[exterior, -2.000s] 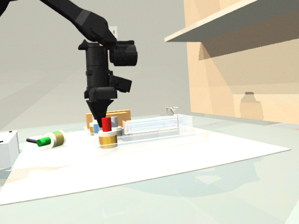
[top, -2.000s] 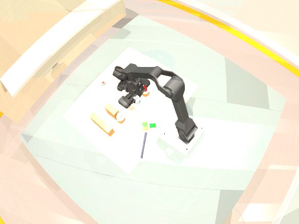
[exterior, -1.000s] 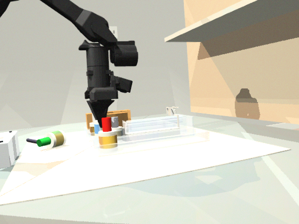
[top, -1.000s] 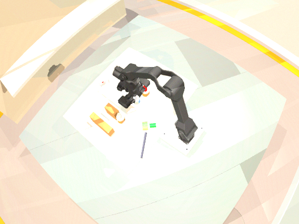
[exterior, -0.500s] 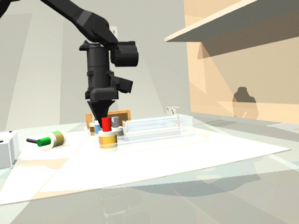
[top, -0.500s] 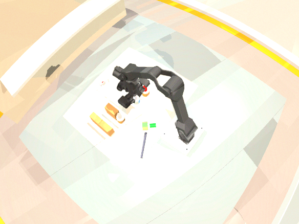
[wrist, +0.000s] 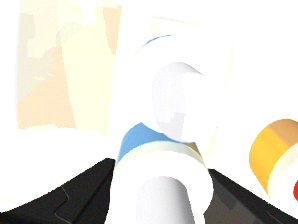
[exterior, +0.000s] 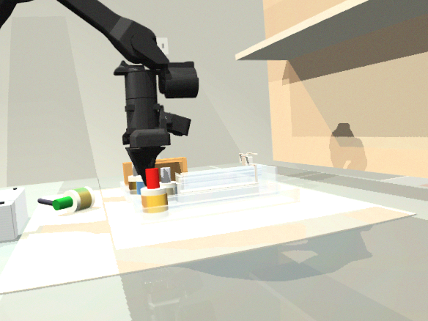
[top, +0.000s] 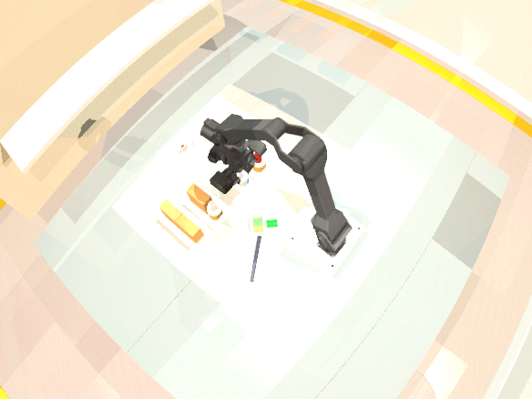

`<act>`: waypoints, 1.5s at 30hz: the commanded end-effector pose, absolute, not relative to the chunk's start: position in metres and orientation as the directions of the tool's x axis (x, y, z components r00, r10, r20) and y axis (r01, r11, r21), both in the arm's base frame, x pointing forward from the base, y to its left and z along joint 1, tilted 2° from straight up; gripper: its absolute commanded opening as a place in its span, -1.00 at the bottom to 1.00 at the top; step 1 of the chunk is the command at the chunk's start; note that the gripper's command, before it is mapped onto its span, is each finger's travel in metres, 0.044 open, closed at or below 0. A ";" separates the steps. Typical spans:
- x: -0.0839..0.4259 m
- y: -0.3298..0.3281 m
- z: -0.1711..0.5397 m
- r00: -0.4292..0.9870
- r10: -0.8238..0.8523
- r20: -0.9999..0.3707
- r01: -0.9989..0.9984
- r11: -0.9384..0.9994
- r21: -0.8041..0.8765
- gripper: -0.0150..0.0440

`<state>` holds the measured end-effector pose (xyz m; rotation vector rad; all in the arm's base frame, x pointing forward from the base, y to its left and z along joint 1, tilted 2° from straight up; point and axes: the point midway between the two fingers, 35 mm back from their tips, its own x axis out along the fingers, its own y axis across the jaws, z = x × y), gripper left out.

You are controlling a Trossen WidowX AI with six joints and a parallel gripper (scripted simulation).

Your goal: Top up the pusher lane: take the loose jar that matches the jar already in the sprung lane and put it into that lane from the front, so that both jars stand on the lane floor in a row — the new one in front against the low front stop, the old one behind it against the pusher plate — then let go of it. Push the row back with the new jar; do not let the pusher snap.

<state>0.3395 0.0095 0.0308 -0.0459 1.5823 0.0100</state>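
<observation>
- Blue-banded jar (wrist: 154,156) with a pale grey cap sits pinched between the black fingers of the gripper (exterior: 144,169); the jaws are clamped on its body, held apart by it.
- Held jar shows in the lower centre of the wrist view; in the exterior view it is mostly hidden behind the red-capped jar (exterior: 154,194), left of centre.
- Second jar (wrist: 174,92), pale-capped, stands just ahead in the wrist view. I judge it to be the lane's resident (its band colour is washed out, so the match cannot be confirmed).
- Clear lane (exterior: 223,179) runs toward the right of the exterior view; the grasp lines up with its front end, presumably so the new jar can push the row back.
- Red-capped jar, amber-banded, stands near the gripper's right, a collision risk.
- Green-capped jar (exterior: 73,199) lies on its side at far left, well apart.
- Contact between the two jars: cannot tell.
</observation>
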 end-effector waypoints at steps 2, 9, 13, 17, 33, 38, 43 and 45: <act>0.345 0.009 0.030 0.010 -0.027 -1.000 -0.036 0.999 -0.027 -0.49; 0.345 0.009 0.027 0.010 -0.027 -1.000 -0.036 0.999 -0.027 -0.49; 0.344 0.009 0.026 0.010 -0.027 -1.000 -0.036 0.999 -0.027 -0.49; 0.344 0.009 0.024 0.010 -0.027 -1.000 -0.036 0.999 -0.027 -0.49; 0.343 0.009 0.019 0.010 -0.027 -1.000 -0.036 0.999 -0.027 -0.49; 0.343 0.008 0.017 0.010 -0.027 -1.000 -0.036 0.999 -0.027 -0.49; 0.342 0.008 0.015 0.010 -0.027 -1.000 -0.036 0.999 -0.027 -0.49; 0.342 0.008 0.015 0.010 -0.027 -1.000 -0.036 0.999 -0.027 -0.49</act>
